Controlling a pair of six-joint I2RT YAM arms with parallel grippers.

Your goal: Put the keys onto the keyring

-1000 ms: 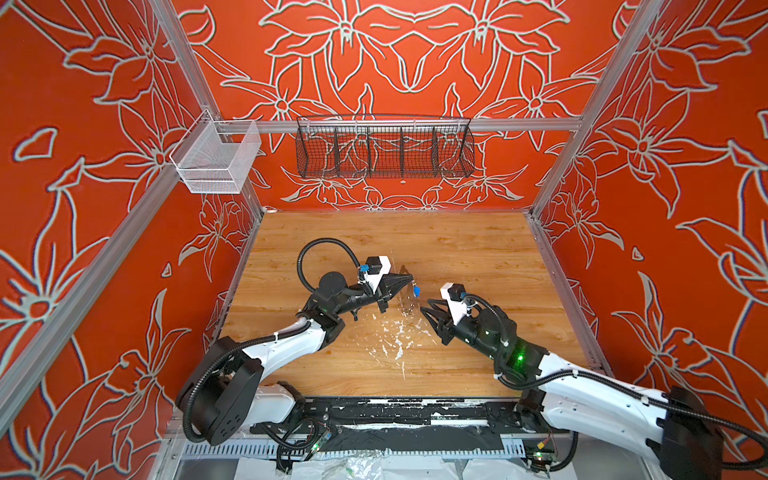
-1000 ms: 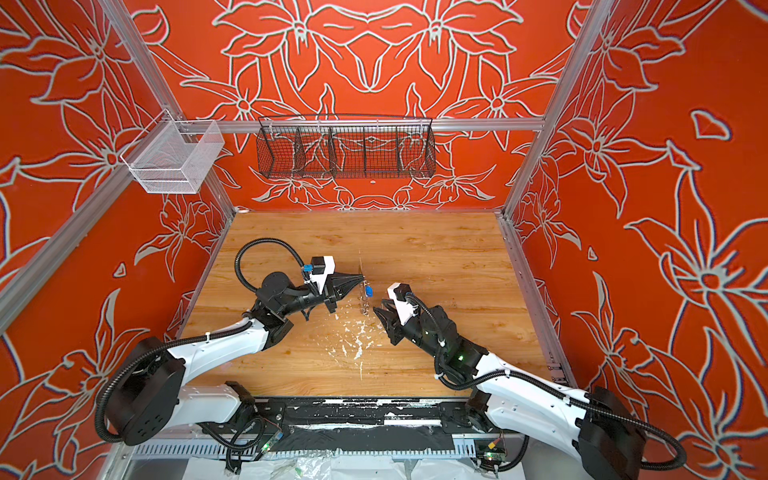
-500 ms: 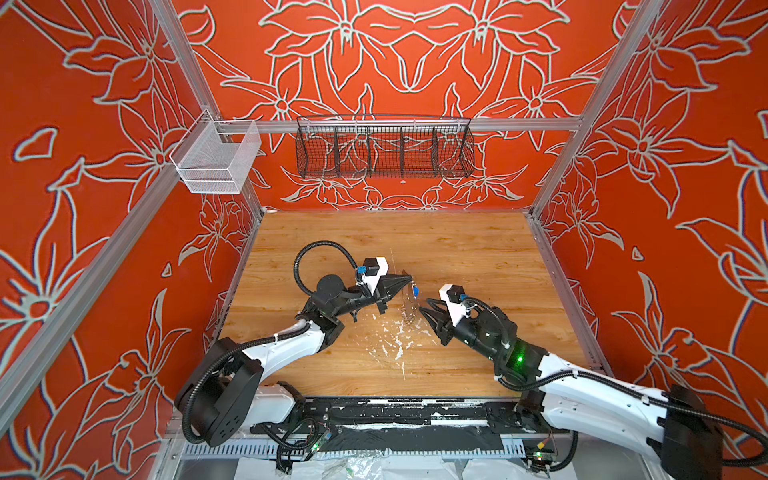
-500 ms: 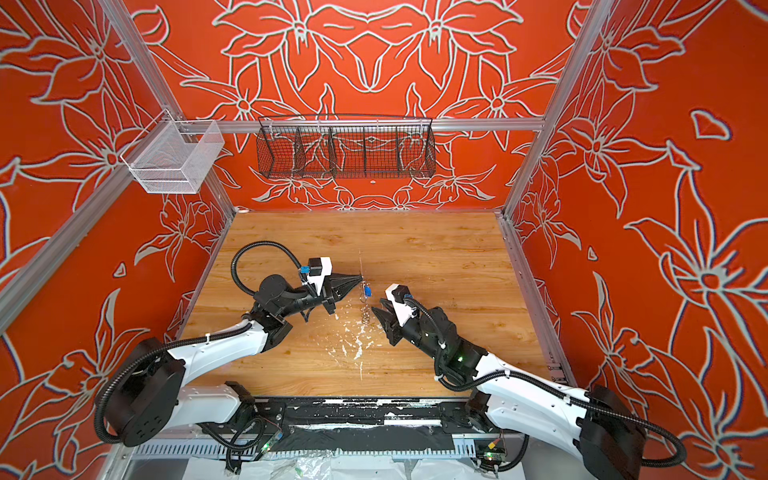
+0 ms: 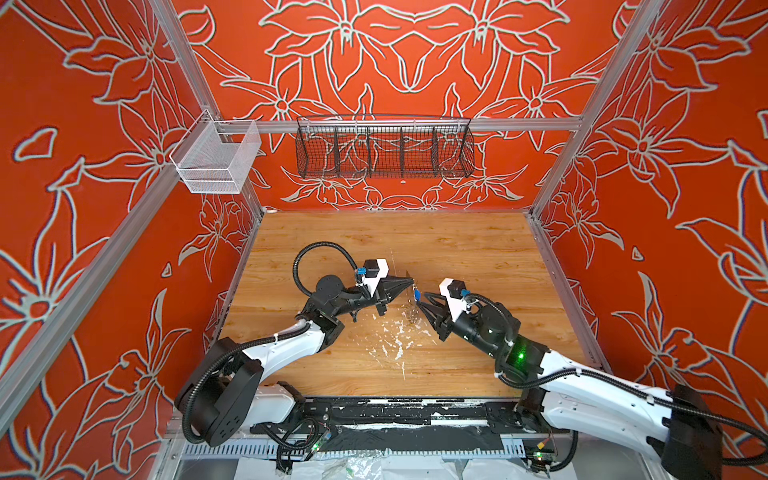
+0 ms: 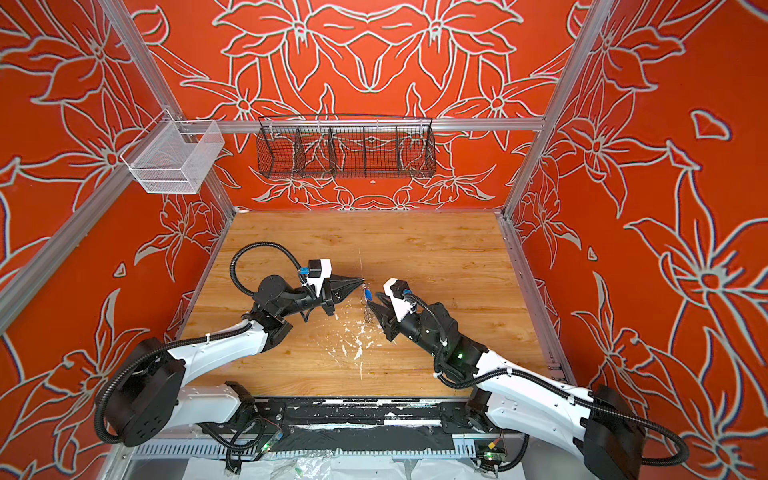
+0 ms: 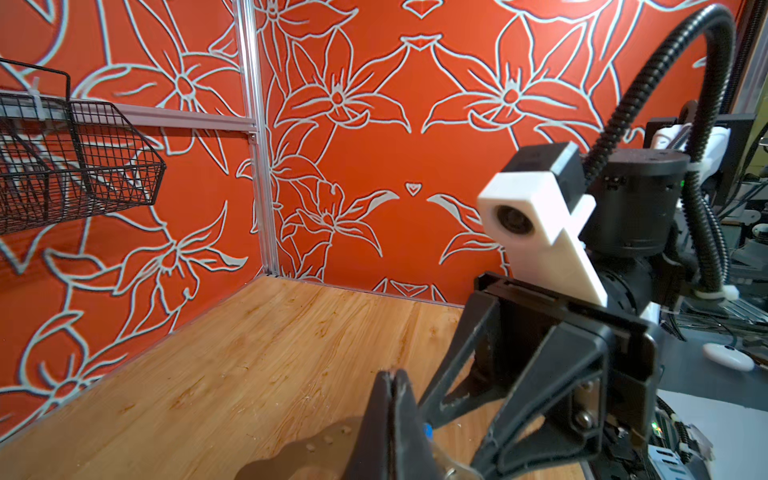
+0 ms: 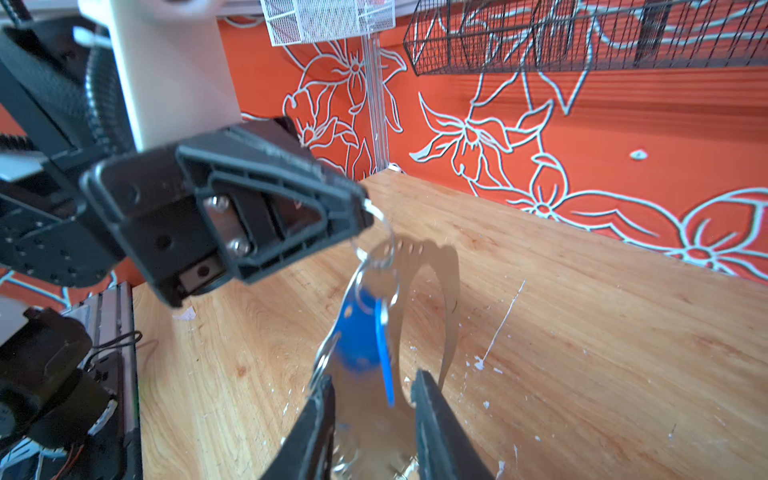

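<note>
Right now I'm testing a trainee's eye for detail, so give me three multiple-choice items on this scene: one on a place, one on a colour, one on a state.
1. Where is the key tag?
A. lying on the table
B. hanging in the air between the left gripper and the right gripper
C. in the black wire basket

2. What colour is that tag?
A. blue
B. green
C. white

3. How do the left gripper's jaws stand?
A. wide open
B. shut
C. out of view

Answers:
1. B: in the right wrist view the tag dangles with the keyring below the left gripper's tip.
2. A: it shows bright blue in the right wrist view and in both top views.
3. B: in the left wrist view the jaws meet with no gap.
</note>
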